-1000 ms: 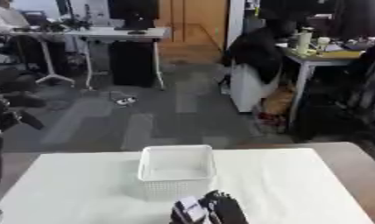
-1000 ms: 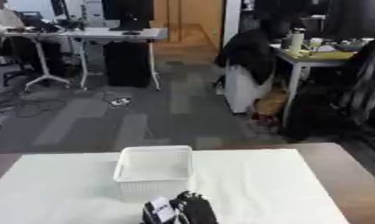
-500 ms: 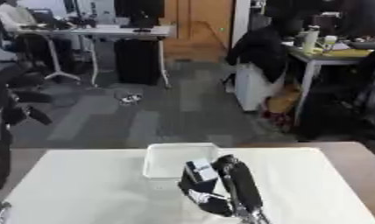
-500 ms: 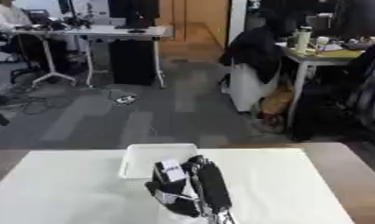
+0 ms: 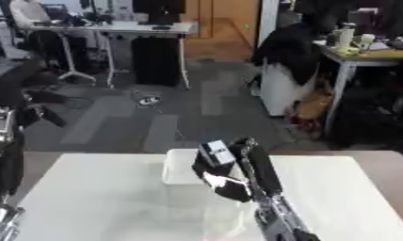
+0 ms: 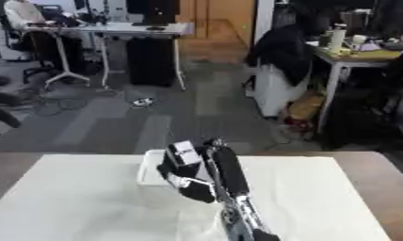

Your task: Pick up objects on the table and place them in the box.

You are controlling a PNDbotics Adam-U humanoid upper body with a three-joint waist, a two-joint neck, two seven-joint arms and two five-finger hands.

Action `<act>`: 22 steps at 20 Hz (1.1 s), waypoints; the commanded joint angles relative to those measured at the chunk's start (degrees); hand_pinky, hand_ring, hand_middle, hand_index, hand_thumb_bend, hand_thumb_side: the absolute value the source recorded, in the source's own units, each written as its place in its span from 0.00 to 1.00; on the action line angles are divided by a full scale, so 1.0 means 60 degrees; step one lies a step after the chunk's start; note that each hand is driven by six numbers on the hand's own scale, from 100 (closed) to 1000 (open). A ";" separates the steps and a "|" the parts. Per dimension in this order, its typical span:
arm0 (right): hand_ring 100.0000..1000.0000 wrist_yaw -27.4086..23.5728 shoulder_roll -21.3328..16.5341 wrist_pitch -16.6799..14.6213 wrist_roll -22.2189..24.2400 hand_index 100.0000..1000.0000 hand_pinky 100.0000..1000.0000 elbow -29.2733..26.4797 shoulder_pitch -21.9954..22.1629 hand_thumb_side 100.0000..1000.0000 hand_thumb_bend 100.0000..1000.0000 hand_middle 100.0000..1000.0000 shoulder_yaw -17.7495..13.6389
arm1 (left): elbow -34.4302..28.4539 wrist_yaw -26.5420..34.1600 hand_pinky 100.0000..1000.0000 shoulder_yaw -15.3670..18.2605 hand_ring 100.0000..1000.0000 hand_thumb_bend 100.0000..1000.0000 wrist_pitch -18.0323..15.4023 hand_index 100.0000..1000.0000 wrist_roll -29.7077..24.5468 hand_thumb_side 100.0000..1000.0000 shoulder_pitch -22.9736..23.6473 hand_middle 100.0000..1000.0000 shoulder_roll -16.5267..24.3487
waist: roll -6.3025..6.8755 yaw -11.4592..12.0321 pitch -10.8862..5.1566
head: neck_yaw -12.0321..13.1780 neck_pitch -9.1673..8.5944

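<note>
The right hand has risen over the box, gripping an object.

Even indoor light, whole picture soft, motion-blurred, tabletop washed pale

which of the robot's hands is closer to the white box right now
The right. The right hand, curled round a small white and black object, is raised in front of the white box; the left arm shows only at the picture's left edge, far from it.

right hand over box, on table
</note>
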 commanded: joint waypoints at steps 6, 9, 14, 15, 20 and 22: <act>0.00 0.0466 -0.0140 0.0002 -0.0326 0.06 0.00 0.0157 -0.0924 0.68 0.52 0.00 -0.0199 | -0.0136 0.0018 0.31 0.0014 0.56 0.16 -0.0011 0.86 -0.0046 1.00 -0.0246 0.65 0.0032 | 0.0049 0.0067 -0.0062 | -0.0107 -0.0047; 0.00 0.0827 -0.0222 -0.0047 -0.0574 0.05 0.00 0.0527 -0.1185 0.68 0.49 0.00 -0.0405 | -0.0142 0.0027 0.31 0.0012 0.56 0.16 -0.0012 0.86 -0.0048 1.00 -0.0291 0.65 -0.0025 | 0.0067 0.0125 -0.0022 | -0.0355 -0.0126; 0.00 0.1511 -0.0423 -0.0061 -0.1164 0.02 0.00 0.1314 -0.1783 0.68 0.51 0.00 -0.0781 | -0.0136 0.0051 0.32 -0.0012 0.56 0.16 -0.0010 0.86 -0.0068 1.00 -0.0395 0.65 -0.0153 | 0.0093 0.0257 0.0062 | -0.0591 -0.0208; 0.00 0.1645 -0.0461 -0.0040 -0.1282 0.02 0.00 0.1465 -0.1871 0.68 0.51 0.00 -0.0848 | -0.0136 0.0056 0.31 -0.0019 0.56 0.16 -0.0012 0.86 -0.0076 1.00 -0.0418 0.65 -0.0179 | 0.0096 0.0283 0.0079 | -0.0659 -0.0250; 0.00 0.2383 -0.0718 0.0224 -0.1808 0.02 0.00 0.2128 -0.2194 0.69 0.50 0.00 -0.1228 | -0.0142 0.0074 0.32 -0.0048 0.56 0.16 -0.0012 0.86 -0.0105 1.00 -0.0539 0.65 -0.0294 | 0.0077 0.0421 0.0169 | -0.1370 -0.0877; 0.00 0.2653 -0.0829 0.0269 -0.2033 0.03 0.00 0.2366 -0.2250 0.69 0.50 0.00 -0.1329 | -0.0148 0.0077 0.32 -0.0058 0.56 0.16 -0.0016 0.86 -0.0116 1.00 -0.0576 0.65 -0.0310 | 0.0063 0.0451 0.0183 | -0.1413 -0.0973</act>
